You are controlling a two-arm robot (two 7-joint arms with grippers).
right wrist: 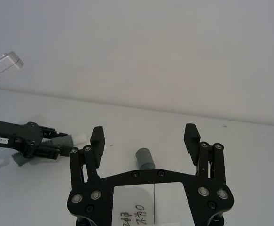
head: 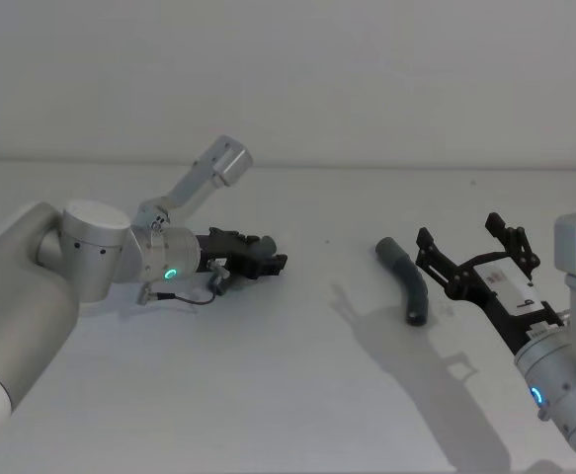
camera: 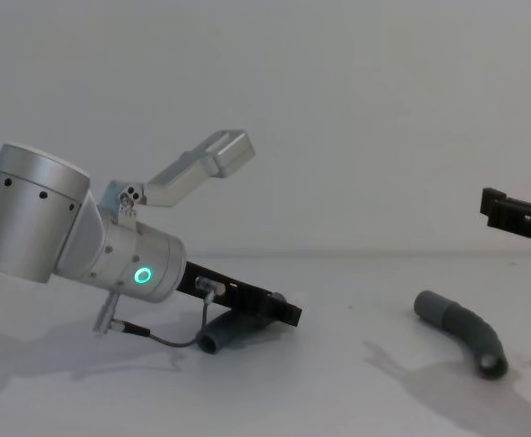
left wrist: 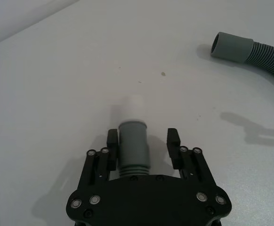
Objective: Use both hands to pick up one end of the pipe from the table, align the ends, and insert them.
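Grey plastic pipe pieces, two, both down on the white counter; two pincers. Loose piece lying curved, collar aimed toward the left pincer, bent end away from it. Just right of that piece, right pincer hovering, fingers spread wide, gripping nothing. Well left of it, left pincer low, fingers apart astride the second piece, unclamped, pale tip pointing at the loose piece.

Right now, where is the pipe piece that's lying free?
In the head view, the free pipe piece lies on the table right of centre, just left of the open right pincer.
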